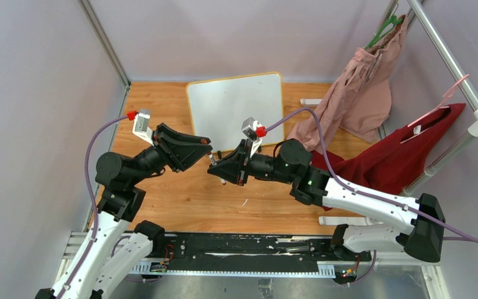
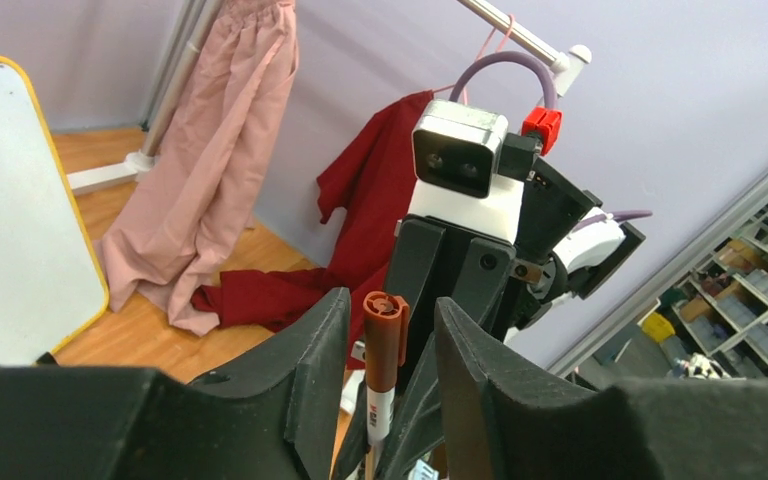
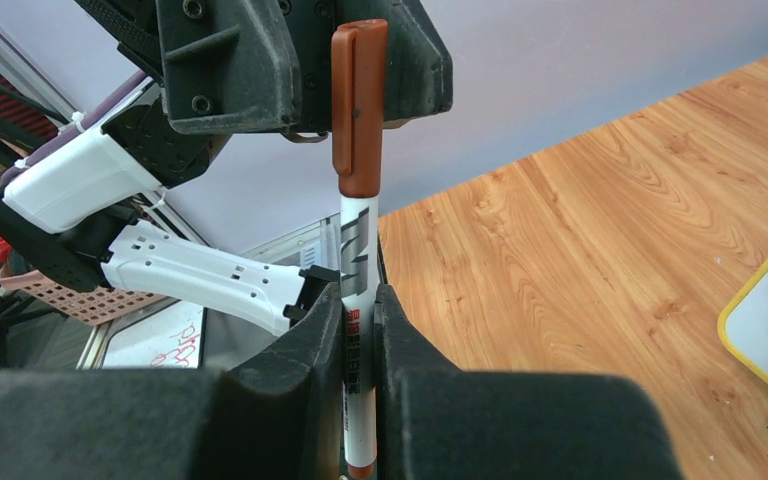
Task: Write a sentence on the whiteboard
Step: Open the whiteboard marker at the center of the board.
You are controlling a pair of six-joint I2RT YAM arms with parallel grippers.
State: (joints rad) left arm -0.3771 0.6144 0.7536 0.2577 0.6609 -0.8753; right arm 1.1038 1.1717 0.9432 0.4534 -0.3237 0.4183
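My right claw (image 3: pixel 360 315) pinches the marker (image 3: pixel 358 240), its cap (image 2: pixel 384 340) between the parted fingers of my left claw (image 2: pixel 390 310), the whiteboard (image 1: pixel 236 106) lying farther back

Smooth glossy whiteboard (image 1: pixel 236 109), grained wood tabletop (image 1: pixel 180 196), matt blk plastic right claw (image 3: pixel 360 305), glossy plastic marker (image 3: pixel 358 250), cloth garments (image 1: pixel 361 87)

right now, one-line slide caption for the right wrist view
Right claw clamps a white marker pen with a reddish-brown cap, the cap standing between the left claw's open fingers.
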